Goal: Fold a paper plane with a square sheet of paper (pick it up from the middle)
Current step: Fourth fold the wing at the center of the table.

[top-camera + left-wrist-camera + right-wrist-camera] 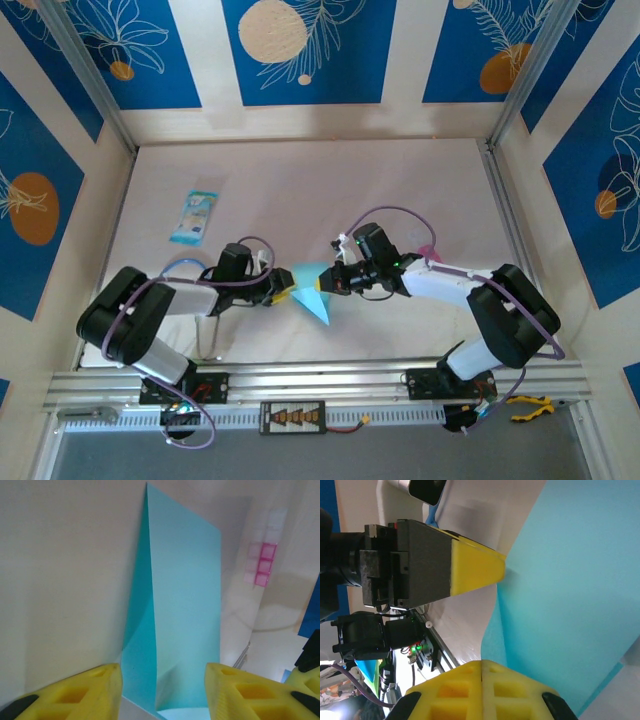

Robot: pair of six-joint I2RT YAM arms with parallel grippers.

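The light-blue sheet of paper is folded along a crease and held off the table between my two grippers. In the left wrist view the paper stands upright, its fold running up the middle. My left gripper is open, its yellow fingers apart on either side of the paper's lower part. In the right wrist view one left finger tip touches the paper's edge. My right gripper is shut, and the edge of the paper runs into its closed tips. In the top view, the left gripper and right gripper face each other.
A blue-and-white printed packet lies at the back left of the table. A small pink item sits behind the right arm, also visible as pink squares. An aluminium rail runs along the near edge.
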